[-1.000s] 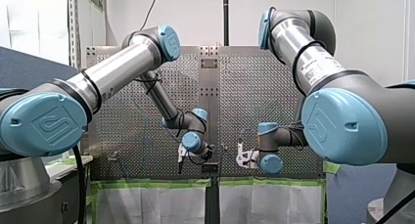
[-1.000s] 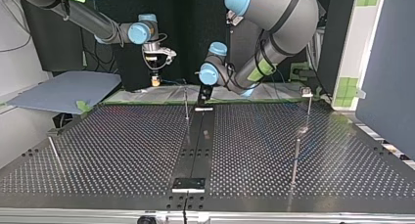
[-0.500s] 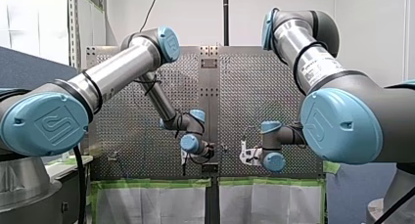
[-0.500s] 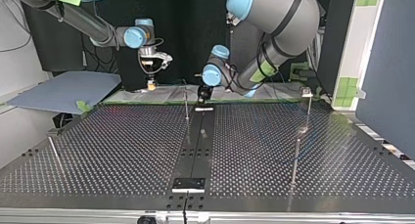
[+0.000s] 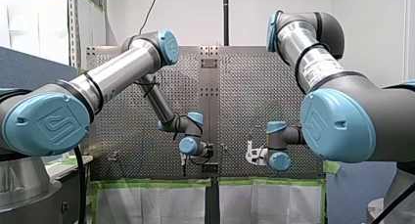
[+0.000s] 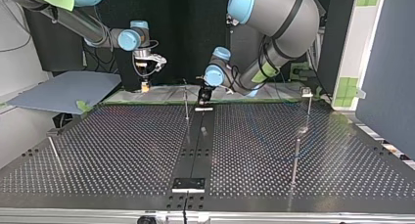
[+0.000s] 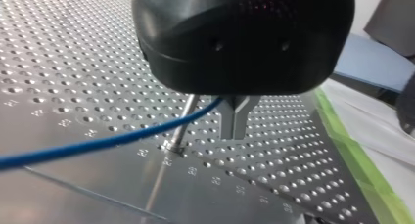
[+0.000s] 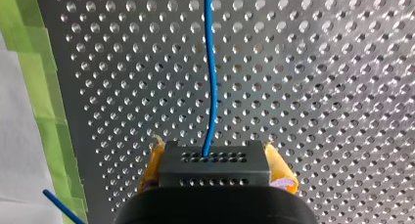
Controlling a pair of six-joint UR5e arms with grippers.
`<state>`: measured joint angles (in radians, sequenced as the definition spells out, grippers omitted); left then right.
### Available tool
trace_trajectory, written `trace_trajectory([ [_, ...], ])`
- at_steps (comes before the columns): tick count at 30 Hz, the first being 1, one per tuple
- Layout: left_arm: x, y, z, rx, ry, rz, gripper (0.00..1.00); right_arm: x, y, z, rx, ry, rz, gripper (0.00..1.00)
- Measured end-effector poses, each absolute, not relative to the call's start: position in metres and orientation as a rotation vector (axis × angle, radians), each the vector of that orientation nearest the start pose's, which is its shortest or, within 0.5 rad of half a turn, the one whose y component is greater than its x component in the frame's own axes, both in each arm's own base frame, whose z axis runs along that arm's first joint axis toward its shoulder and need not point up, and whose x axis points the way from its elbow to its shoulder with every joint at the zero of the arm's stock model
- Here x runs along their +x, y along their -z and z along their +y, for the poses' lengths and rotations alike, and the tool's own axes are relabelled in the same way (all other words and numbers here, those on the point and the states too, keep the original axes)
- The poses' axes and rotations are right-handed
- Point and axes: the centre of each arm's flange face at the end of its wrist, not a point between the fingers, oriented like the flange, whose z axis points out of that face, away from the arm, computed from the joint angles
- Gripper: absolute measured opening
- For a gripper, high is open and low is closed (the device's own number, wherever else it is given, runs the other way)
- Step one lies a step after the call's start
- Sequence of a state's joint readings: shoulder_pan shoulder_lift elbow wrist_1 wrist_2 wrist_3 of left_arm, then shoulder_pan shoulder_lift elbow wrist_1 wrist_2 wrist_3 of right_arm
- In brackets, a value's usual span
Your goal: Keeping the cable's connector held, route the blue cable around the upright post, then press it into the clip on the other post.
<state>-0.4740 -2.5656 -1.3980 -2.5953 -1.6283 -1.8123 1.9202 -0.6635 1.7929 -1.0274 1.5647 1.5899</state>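
In the right wrist view my right gripper [image 8: 215, 158] is shut on the black connector [image 8: 214, 171], with a yellow pad on each side of it. The blue cable [image 8: 210, 77] runs straight ahead from the connector over the perforated plate. In the left wrist view my left gripper [image 7: 234, 135] has its metal fingers shut on the blue cable [image 7: 98, 145], right beside the thin upright post [image 7: 182, 128]. In the top view that post [image 6: 186, 104] stands at the table's far middle with my left gripper [image 6: 203, 94] next to it. My right gripper [image 6: 145, 84] hangs further left. The clip post [image 6: 308, 109] stands at the far right.
Two more thin posts rise from the table [image 6: 122, 150], one at the near right [image 6: 295, 160] and a leaning one at the near left [image 6: 55, 153]. A black strip [image 6: 198, 145] runs down the middle. Green tape [image 8: 44, 101] edges the plate near my right gripper.
My right gripper has carried the connector toward the top view's left, away from the post. My left wrist has shifted slightly away from the upright post and its gripper stays shut.
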Motion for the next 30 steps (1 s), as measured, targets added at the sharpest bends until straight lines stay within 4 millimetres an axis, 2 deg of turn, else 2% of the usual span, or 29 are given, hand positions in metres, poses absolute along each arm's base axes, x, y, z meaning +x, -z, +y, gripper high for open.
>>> trace_trajectory([
  [7, 0.56, 0.016, -0.43, 0.153, 0.518, 1.86, 0.0, 0.322, 0.045, -0.516, 1.544, -1.405, -1.115, 0.0],
  [15, 0.558, 0.016, -0.435, 0.13, 0.621, 1.868, 0.0, 0.309, 0.05, -0.535, 1.541, -1.387, -1.131, 0.0],
  [22, 0.555, 0.035, -0.432, 0.087, 0.674, 1.902, 0.0, 0.306, 0.05, -0.54, 1.542, -1.382, -1.13, 0.0],
  [30, 0.558, 0.043, -0.426, 0.048, 0.69, 1.912, 0.0, 0.306, 0.046, -0.549, 1.533, -1.385, -1.129, 0.0],
])
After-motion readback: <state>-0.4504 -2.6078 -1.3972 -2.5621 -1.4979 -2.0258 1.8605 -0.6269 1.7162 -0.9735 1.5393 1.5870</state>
